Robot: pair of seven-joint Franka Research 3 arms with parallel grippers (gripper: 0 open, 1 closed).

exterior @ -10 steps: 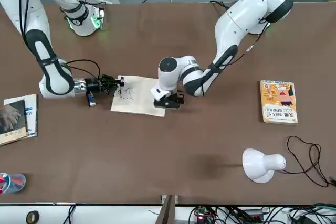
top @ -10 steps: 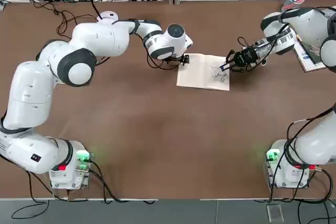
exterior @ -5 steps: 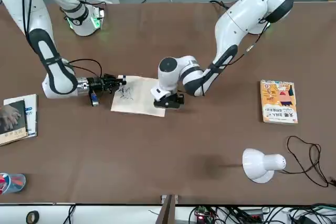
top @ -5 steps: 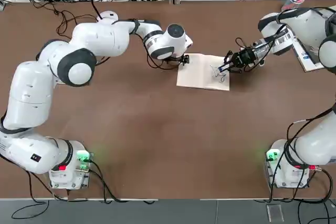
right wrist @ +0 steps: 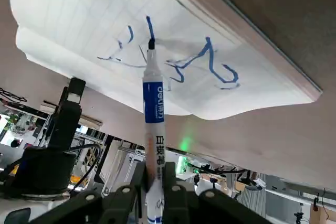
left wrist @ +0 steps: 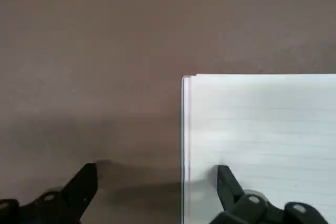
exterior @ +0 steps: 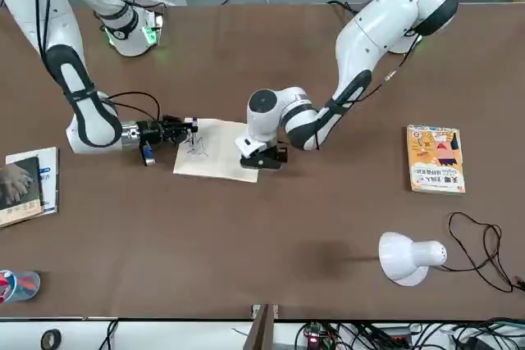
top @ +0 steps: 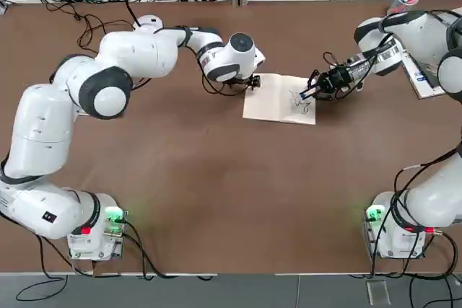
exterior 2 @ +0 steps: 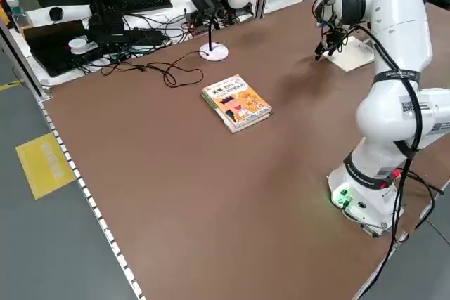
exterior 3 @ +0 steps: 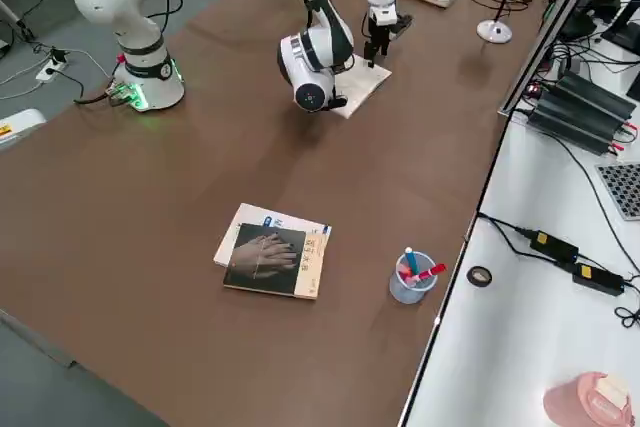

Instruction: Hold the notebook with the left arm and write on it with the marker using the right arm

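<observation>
At notebook [right wrist: 220, 82] on table: right gripper [right wrist: 153, 190] clamped on marker [right wrist: 153, 114], dark tip at blue strokes. Left gripper [left wrist: 157, 182] spread at notebook's edge, one finger over page. Advice — light, even tip pressure; left arm steadying paper — short strokes.

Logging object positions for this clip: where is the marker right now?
In the right wrist view the marker stands between the right gripper's jaws, its dark tip at the blue scribbles on the notebook.

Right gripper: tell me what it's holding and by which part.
The right gripper holds the marker by its rear end, leaving the writing tip free at the notebook's page.
</observation>
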